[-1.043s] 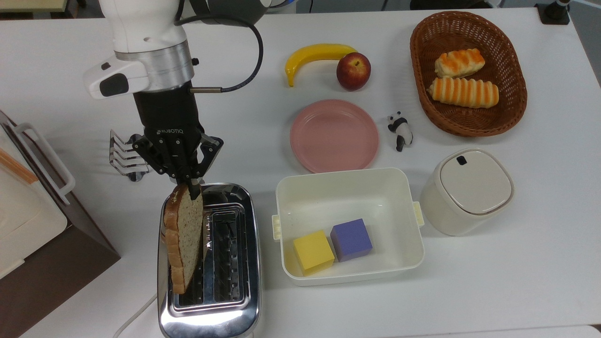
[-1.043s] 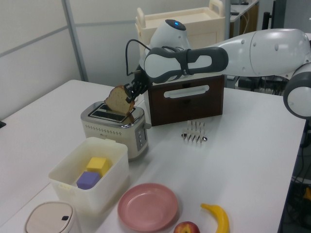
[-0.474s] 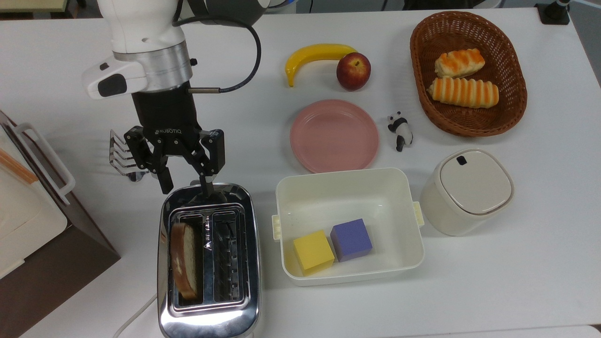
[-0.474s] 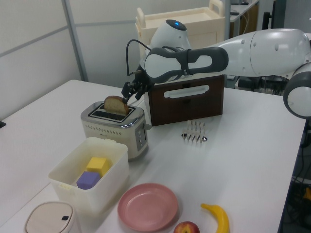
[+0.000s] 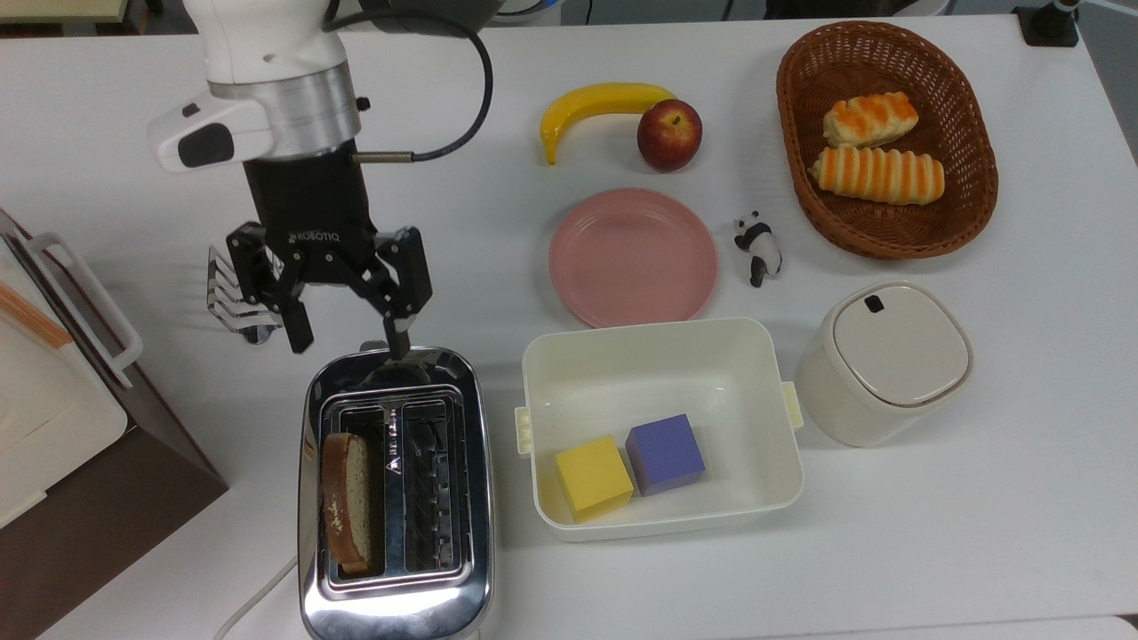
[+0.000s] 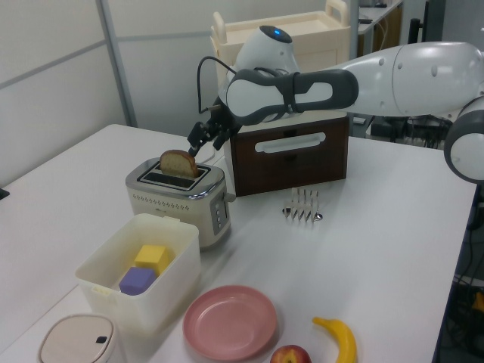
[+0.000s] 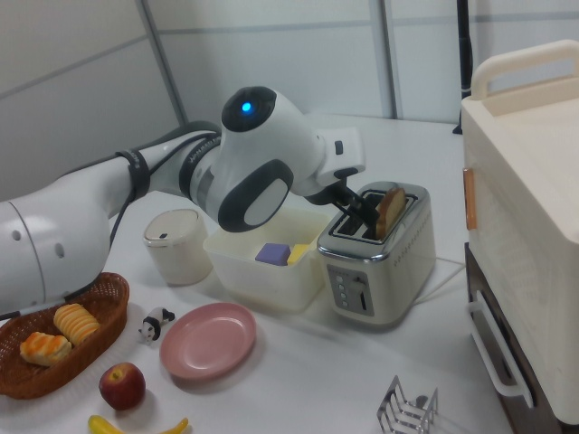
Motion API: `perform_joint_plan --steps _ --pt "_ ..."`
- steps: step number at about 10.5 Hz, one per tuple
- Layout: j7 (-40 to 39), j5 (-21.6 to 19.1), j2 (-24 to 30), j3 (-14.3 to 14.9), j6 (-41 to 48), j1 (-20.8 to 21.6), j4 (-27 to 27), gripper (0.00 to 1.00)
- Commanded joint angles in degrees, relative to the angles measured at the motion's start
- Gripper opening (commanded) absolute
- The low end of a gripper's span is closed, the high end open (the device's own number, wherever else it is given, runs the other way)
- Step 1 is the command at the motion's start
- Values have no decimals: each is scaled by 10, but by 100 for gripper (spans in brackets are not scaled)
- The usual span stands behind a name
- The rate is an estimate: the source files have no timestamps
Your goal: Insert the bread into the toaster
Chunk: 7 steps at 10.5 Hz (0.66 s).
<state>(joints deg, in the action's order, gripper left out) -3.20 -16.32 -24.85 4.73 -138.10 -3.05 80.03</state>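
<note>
Bread [image 5: 345, 500]: we record it standing on edge in the toaster [image 5: 396, 498], in the slot on the top view's left, crust poking above the rim. Tool [image 5: 347, 336]: fingers spread wide, empty, just beyond the toaster's far end. Placement looks done; only the arm's withdrawal seems left.

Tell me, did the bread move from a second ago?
Yes. The bread dropped from the claw into the toaster, landing in the slot on the top view's left, its top edge poking out.
</note>
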Motion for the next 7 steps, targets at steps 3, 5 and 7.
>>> perform_joint_plan --steps 3,5,7 --pt "-9 87 67 11 176 2 15 100" --pt "-10 113 75 11 257 2 8 100" --pt "-17 142 75 8 289 3 8 100"
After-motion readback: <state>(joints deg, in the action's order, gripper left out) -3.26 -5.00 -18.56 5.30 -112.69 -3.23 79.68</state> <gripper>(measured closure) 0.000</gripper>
